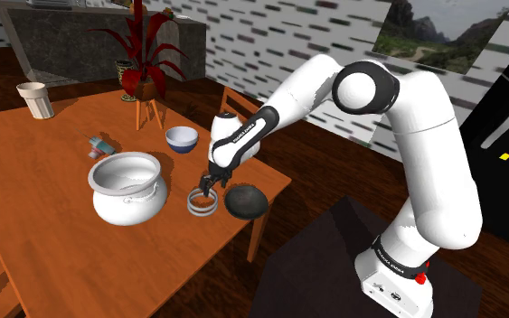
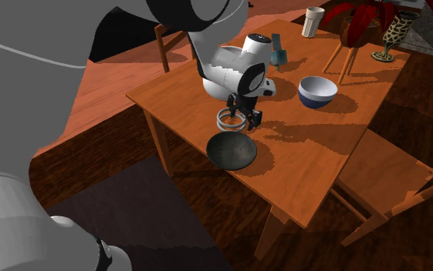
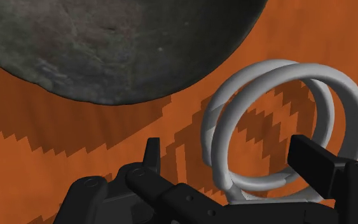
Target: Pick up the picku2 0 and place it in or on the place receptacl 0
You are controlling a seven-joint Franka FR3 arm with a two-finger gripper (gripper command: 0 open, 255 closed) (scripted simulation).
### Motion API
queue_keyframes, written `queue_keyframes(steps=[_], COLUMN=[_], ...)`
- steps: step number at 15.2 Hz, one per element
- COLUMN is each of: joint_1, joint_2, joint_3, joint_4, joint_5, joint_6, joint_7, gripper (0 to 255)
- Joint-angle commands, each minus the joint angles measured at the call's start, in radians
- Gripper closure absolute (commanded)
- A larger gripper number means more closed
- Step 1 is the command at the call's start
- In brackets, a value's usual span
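A grey coil of two stacked rings (image 1: 202, 201) (image 2: 230, 119) (image 3: 266, 70) lies on the orange-brown wooden table (image 1: 44, 235), near its corner. A dark grey bowl (image 1: 245, 201) (image 2: 232, 149) (image 3: 107, 44) sits right beside it, toward the shoulder view's right. My black gripper (image 1: 209, 187) (image 2: 247, 119) (image 3: 229, 151) hangs low over the coil, pointing down. It is open: in the wrist view one finger stands inside the rings and the other outside, with a stretch of the rim between them. Neither finger touches the coil.
A large white pot (image 1: 127, 187) stands close to the coil's other side. Farther back are a blue-and-white bowl (image 1: 182, 138) (image 2: 318, 91), a small teal item (image 1: 98, 146), a white cup (image 1: 34, 99) and a red plant (image 1: 144, 54). A wooden chair (image 2: 391, 177) stands by the table.
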Motion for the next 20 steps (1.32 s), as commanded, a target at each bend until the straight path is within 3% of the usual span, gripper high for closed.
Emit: queue_keyframes(steps=[1, 9, 10, 20], joint_1=[0.004, 0.005, 0.005, 0.004], joint_2=[0.025, 0.032, 0.032, 0.020], joint_3=[-0.002, -0.003, -0.003, -0.002], joint_4=[0.011, 0.014, 0.013, 0.009], joint_5=[-0.002, -0.002, -0.002, -0.002], joint_6=[0.015, 0.019, 0.019, 0.012], joint_7=[0.002, 0.002, 0.002, 0.002], gripper=[0, 0, 255, 255])
